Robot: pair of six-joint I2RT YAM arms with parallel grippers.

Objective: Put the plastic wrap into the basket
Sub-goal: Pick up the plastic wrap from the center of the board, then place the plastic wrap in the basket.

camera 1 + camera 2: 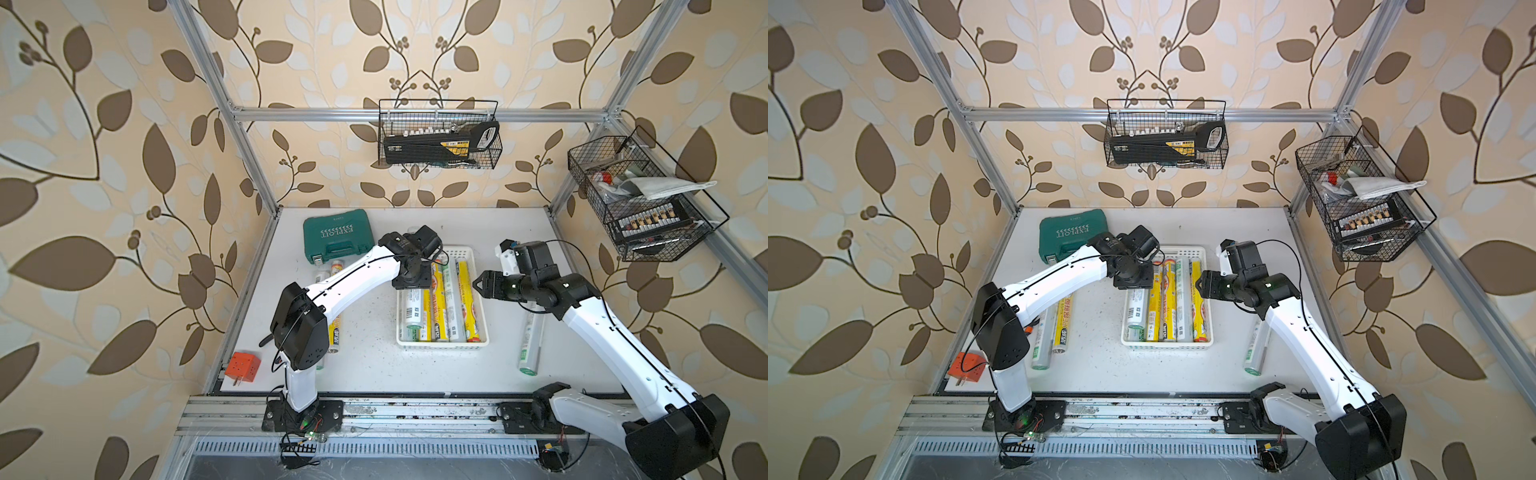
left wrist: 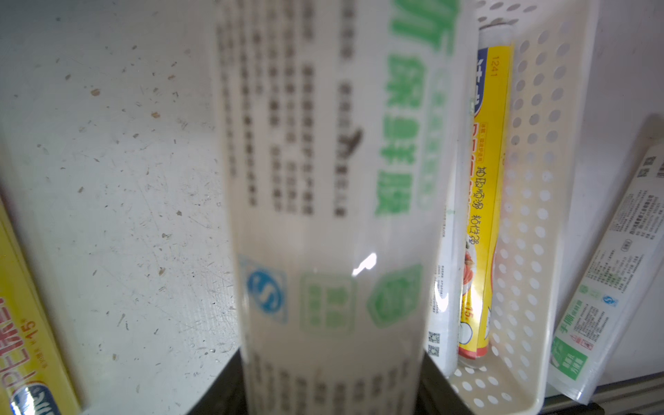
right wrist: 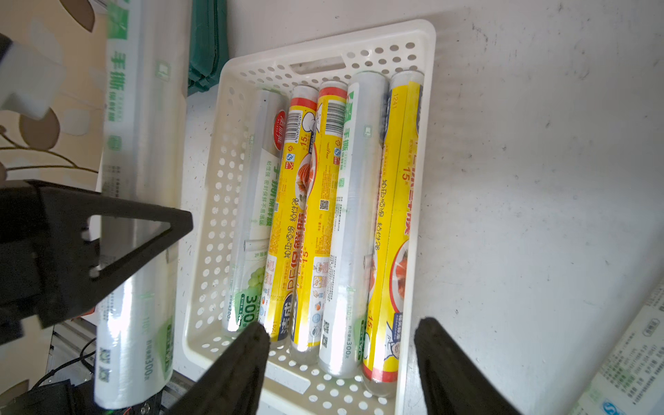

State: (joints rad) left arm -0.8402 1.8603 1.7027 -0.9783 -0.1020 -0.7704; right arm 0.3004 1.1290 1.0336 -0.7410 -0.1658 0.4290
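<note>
Over the left side of the basket, a silver-green roll was gripped by the left gripper. Inside it, five rolls were seen lying side by side. The right gripper was held spread and empty by its right rim, with another roll on the table farther right.

Robot lab cell: alu frame, leaf wallpaper backdrop.

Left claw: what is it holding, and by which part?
A green-and-white roll, gripped around its middle by the left claw. The right claw holds nothing.
</note>
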